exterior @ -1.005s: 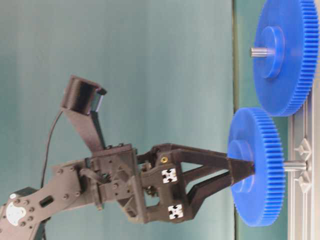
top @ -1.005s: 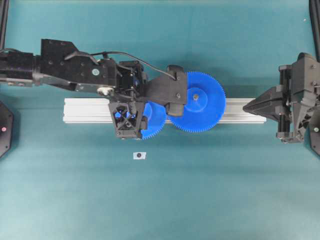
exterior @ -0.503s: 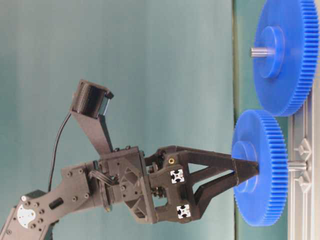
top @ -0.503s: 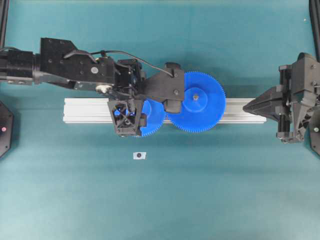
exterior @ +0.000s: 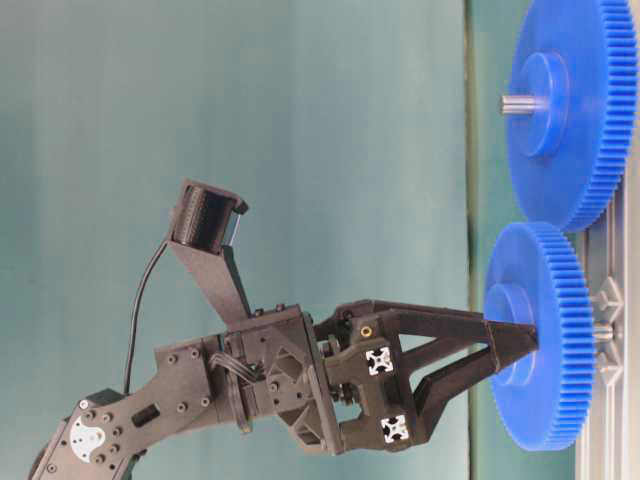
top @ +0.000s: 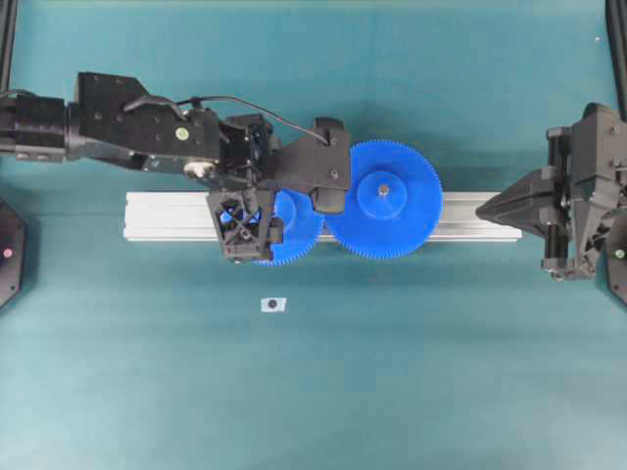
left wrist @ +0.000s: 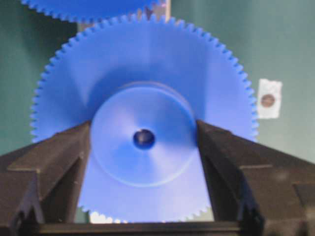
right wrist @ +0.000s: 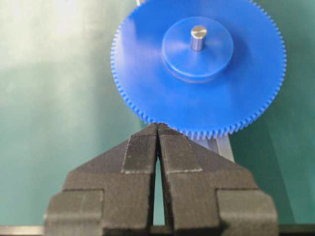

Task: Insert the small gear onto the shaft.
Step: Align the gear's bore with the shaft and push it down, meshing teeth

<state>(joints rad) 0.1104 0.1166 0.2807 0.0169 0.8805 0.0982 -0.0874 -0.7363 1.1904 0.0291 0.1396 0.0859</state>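
Blue plastic fills the middle of the overhead view: the small gear [top: 287, 230] sits over a silver aluminium rail [top: 167, 216] on a teal counter [top: 313, 392], its teeth beside those of the larger blue gear [top: 383, 200]. The left hand [top: 242, 227] covers most of it from above. The right hand [top: 495, 208] rests at the rail's far end, well apart. A small white tag [top: 273, 305] lies on the counter nearby.

From table level, the left hand's fingers [exterior: 510, 340] grip the small gear's [exterior: 538, 335] raised hub, and the gear is threaded on the shaft [exterior: 601, 332], close to the rail [exterior: 605, 300] but, judging by the metal showing between them, not fully seated.

The left wrist view shows both fingers [left wrist: 64, 157] pressed against the hub of the small gear [left wrist: 145, 132], with the centre hole dark.

The right wrist view shows the right hand [right wrist: 157, 130] with its fingers closed together on nothing, just before the larger gear [right wrist: 199, 64].

The likely risks: pushing off-axis could jam the gear on the shaft, and teeth meeting crest to crest with the larger gear could block seating. Letting go early could leave it tilted.
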